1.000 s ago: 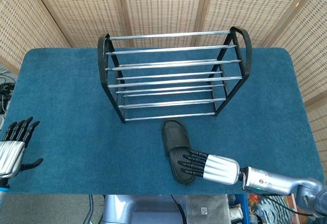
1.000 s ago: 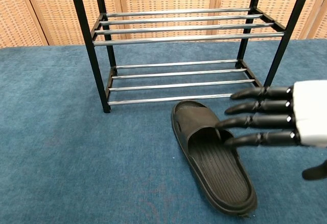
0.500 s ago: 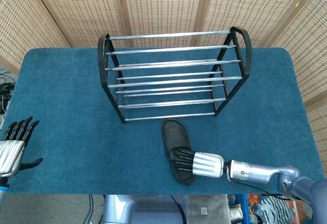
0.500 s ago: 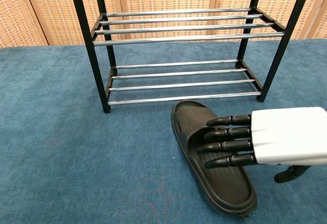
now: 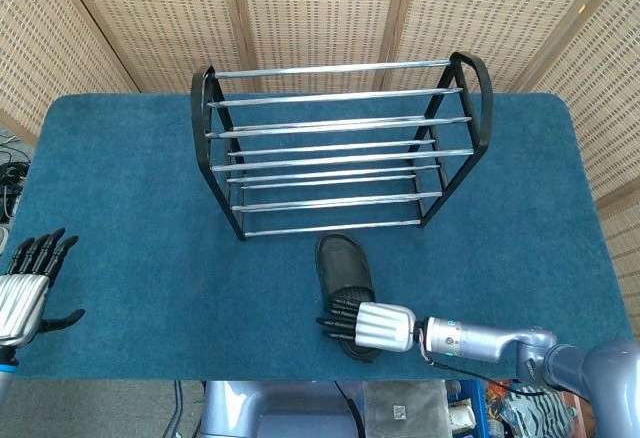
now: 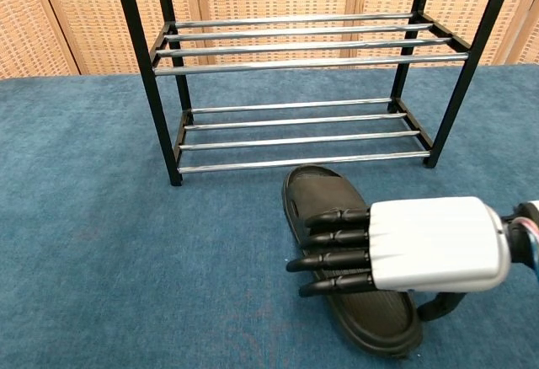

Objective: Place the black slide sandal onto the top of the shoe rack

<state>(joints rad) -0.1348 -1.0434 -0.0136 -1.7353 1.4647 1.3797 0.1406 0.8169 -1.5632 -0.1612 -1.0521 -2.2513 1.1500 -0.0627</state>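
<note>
The black slide sandal (image 5: 343, 274) (image 6: 324, 197) lies flat on the blue table in front of the shoe rack (image 5: 340, 143) (image 6: 295, 66), its toe toward the rack. My right hand (image 5: 370, 325) (image 6: 404, 247) hovers over the sandal's heel half, fingers straight and pointing left across it, thumb hanging below at the right. It holds nothing. The heel part of the sandal is partly hidden under the hand. My left hand (image 5: 25, 288) hovers open at the table's front left edge, far from the sandal.
The rack of chrome bars and black end frames stands mid-table. Blue carpet-like cloth (image 5: 130, 218) covers the table. Woven screens (image 5: 320, 8) stand behind. The table's front edge runs just below both hands.
My right hand has slid leftward across the sandal, from its right side to over its heel half. The sandal and the left hand have not moved.
</note>
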